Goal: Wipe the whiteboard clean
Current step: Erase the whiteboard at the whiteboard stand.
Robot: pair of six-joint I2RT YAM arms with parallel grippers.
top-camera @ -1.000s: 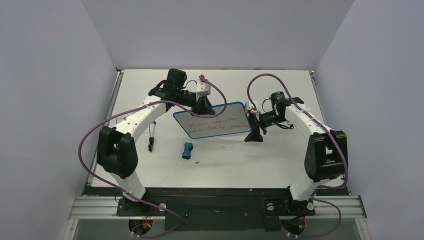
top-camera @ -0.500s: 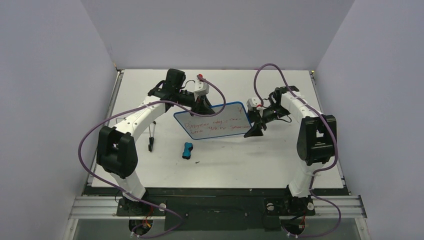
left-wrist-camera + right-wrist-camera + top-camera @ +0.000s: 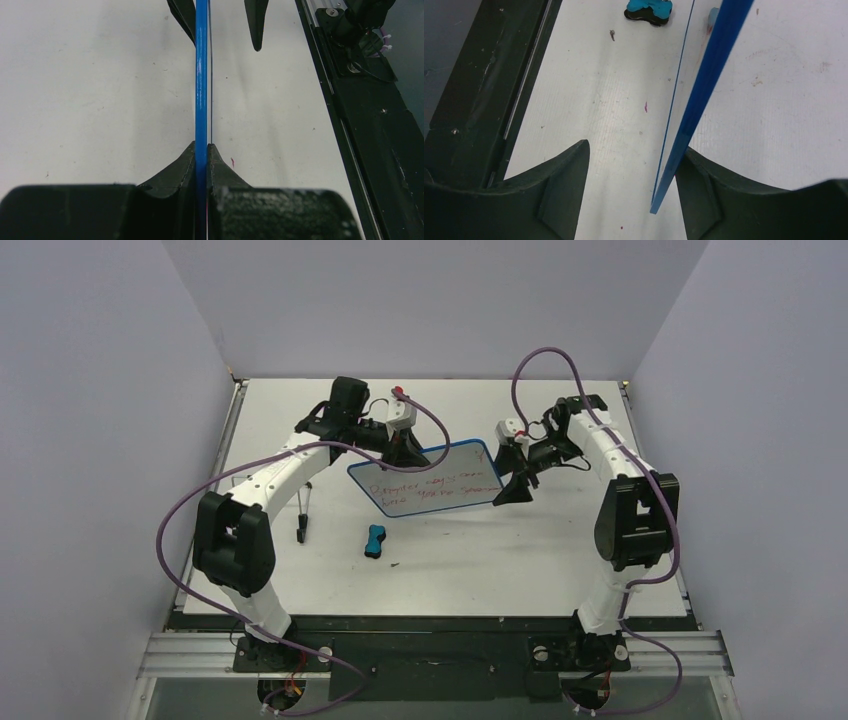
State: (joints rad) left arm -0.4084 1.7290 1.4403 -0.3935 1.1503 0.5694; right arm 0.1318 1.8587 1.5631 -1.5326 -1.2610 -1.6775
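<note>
Whiteboard (image 3: 435, 480) raised off the tabletop (image 3: 560, 560): left jaws clamp its rim; right jaws, wide, straddle the opposite corner, probably to steady it.

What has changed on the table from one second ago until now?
The right gripper moved a little toward the far side of the table, along the right end of the whiteboard; its open jaws now straddle that edge. The left gripper stays shut on the whiteboard, and the eraser lies where it was.
</note>
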